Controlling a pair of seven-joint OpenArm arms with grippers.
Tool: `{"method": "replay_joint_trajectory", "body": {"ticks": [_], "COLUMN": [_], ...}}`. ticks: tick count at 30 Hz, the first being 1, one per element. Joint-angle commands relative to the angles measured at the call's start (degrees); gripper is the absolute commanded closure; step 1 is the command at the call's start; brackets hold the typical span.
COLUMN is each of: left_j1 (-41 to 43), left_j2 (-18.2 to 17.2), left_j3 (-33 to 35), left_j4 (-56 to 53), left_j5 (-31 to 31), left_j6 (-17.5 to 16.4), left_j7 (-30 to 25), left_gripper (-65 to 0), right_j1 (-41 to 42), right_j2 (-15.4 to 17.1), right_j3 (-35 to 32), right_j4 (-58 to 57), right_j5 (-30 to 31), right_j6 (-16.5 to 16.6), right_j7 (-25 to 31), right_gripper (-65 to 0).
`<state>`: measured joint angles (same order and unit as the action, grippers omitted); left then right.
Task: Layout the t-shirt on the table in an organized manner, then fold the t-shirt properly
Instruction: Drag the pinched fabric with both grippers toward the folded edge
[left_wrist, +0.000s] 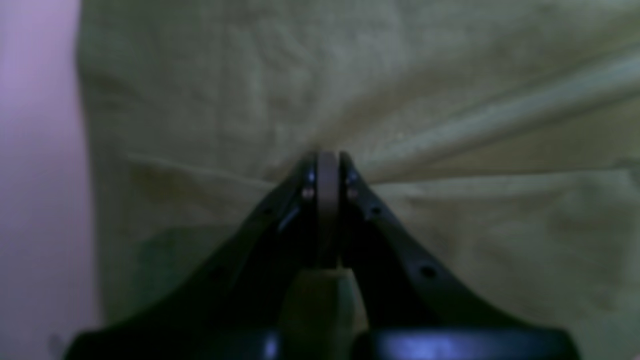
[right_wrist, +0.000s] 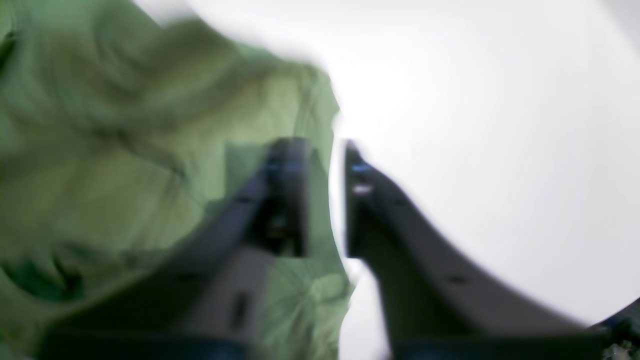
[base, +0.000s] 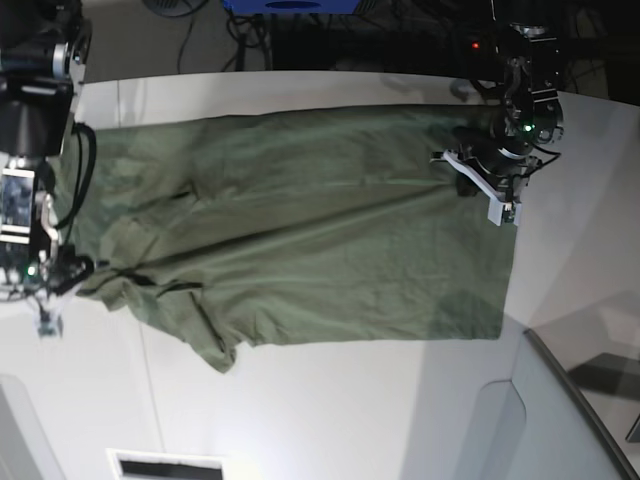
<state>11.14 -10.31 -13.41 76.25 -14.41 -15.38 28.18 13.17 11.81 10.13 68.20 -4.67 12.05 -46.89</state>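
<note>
On the table (base: 330, 410), the t-shirt (base: 300, 240) lies between both arms

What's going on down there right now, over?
Left pincer shut on t-shirt. Right pincer slightly parted at shirt edge. Shirt spread on table, one side bunched. Nothing blocking.

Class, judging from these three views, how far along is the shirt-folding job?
Done: the t-shirt lies mostly spread on the table. In hand: the left gripper pinches the cloth; the right gripper is open at its edge. Left: smoothing the bunched sleeve end, then all the folds.
</note>
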Motion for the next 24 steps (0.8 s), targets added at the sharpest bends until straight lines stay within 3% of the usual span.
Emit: {"method": "replay_joint_trajectory", "body": {"ticks": [1, 11, 17, 24], "left_j1": [0.0, 0.2, 1.6, 2.3], "left_j2": [-1.5, -2.4, -3.6, -4.8], "left_j3": [-0.2, -0.2, -0.2, -0.1], "left_j4": [1.5, 2.8, 2.8, 2.2], "left_j5": [-1.8, -3.4, -3.4, -3.3], "left_j6": [-0.1, -0.1, -0.1, -0.1], "left_j7": [-0.7, -0.7, -0.7, -0.9], "left_gripper": [0.0, 0.0, 0.0, 0.0], "right_j1": [-0.6, -7.8, -10.0, -13.1], "right_j2": [-0.3, -1.5, -1.6, -1.6], "right_j3": [-0.1, 0.5, 7.3, 8.8], "right_j4": [1.3, -0.8, -1.5, -1.4], "right_j5": [0.5, 0.6, 0.5, 0.5], "right_j6": [0.4, 0.4, 0.4, 0.4], "right_j7": [0.0, 2.5, 2.2, 2.2], "right_gripper": [-0.5, 0.0, 0.0, 0.0]}}
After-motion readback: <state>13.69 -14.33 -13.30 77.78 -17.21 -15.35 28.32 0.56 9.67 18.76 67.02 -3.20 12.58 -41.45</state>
